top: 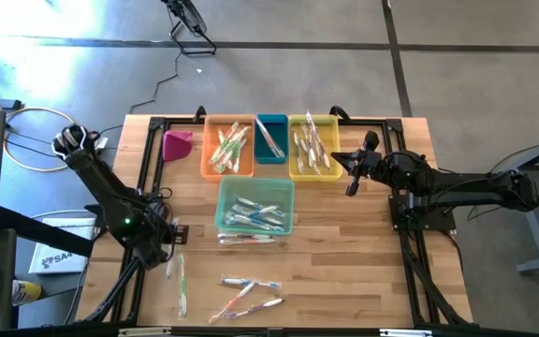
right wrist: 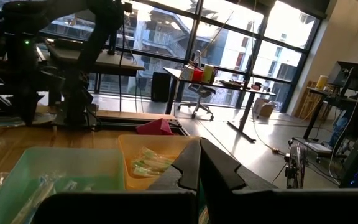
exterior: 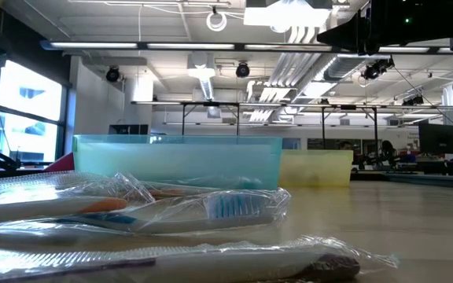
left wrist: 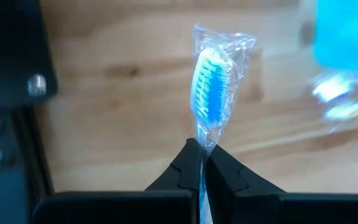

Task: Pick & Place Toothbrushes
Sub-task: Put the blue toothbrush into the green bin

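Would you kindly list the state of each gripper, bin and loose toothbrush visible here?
Left gripper: jaws shut on a wrapped blue toothbrush.
Right gripper: beside the yellow bin, holding nothing.
Orange bin: holds toothbrushes.
Teal bin: holds one or two.
Yellow bin: holds several.
Green bin: holds several.
Loose toothbrushes: lying flat on the table, still wrapped.
Pink funnel: on its side.

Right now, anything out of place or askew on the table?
Yes. Several wrapped toothbrushes lie loose and crisscrossed on the bare wood near the front edge, outside any bin. Two sit just outside the green bin. The left gripper pinches a wrapped blue-bristled toothbrush. No damage shows.
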Tool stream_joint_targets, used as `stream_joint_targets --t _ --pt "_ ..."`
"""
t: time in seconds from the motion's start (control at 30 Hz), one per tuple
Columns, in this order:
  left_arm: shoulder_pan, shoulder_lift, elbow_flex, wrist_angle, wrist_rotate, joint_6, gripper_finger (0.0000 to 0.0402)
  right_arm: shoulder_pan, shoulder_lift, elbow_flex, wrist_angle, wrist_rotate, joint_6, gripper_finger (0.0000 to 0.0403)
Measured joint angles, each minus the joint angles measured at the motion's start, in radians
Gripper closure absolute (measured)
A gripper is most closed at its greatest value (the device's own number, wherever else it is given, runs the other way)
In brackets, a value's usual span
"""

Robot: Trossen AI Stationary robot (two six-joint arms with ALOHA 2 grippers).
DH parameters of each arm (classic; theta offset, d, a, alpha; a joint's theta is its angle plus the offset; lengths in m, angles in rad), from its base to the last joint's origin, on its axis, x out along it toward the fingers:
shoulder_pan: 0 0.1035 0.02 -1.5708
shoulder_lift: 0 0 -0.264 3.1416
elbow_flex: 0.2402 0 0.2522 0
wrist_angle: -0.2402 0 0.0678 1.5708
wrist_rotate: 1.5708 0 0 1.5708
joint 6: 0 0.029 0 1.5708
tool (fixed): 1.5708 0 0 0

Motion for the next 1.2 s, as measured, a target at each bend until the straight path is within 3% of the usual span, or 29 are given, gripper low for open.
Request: stream_joint_targets --t 0.33,0.83,1.07,1.2 --pt "0.0 -0.139 0.0 -0.066 -0.401 0.01 0.04 0.0 0.0 0.0 0.002 0.0 0.0 0.0401" --pt "0.0 -0.265 0.0 0.021 -0.567 0.13 0.04 0.0 0.0 0.0 0.002 0.0 0.0 0.0401" --pt "0.0 -0.27 0.001 0.124 -0.737 0.257 0.04 0.0 0.0 0.0 0.002 0.0 0.0 0.0401" --pt "0.0 -0.271 0.001 0.154 -0.77 0.301 0.04 0.0 0.0 0.0 0.002 0.0 0.0 0.0401"
